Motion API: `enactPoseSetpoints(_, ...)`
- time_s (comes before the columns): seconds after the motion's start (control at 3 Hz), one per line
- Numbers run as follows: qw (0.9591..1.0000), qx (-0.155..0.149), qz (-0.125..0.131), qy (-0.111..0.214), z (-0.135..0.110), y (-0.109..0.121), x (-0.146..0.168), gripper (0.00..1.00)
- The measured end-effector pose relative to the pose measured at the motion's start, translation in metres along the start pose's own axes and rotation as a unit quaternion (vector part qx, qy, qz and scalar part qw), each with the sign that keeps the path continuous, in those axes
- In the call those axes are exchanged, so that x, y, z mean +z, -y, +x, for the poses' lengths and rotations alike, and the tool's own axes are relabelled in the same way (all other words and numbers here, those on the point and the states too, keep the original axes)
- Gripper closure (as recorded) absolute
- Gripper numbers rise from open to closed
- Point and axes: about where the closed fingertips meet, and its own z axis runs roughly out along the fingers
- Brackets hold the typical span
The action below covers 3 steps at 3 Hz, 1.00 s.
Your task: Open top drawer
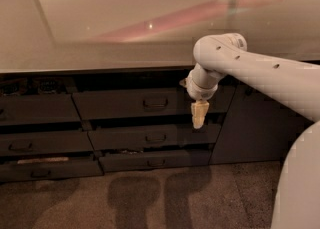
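Observation:
The top drawer (120,105) is the wide dark front just under the countertop, with a small dark loop handle (155,103) at its centre. No inner tray shows. My gripper (200,115) hangs on the white arm (250,68) with its pale fingers pointing down and spread open, holding nothing. It is in front of the drawer's right end, to the right of the handle and slightly below it, not touching the handle.
Two lower drawers (155,137) (156,162) sit beneath the top one. Three more drawers (35,109) stack at the left, with something pale in a gap (42,160). A plain cabinet door (250,128) is at the right. The pale countertop (100,48) overhangs everything. Carpet (150,198) lies below.

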Motion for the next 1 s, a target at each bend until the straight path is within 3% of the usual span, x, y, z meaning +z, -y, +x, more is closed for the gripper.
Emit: enactPoseSetpoints(1.0,0.9996,0.016,-0.022,-0.01,0.021,0.0,0.019,0.0)
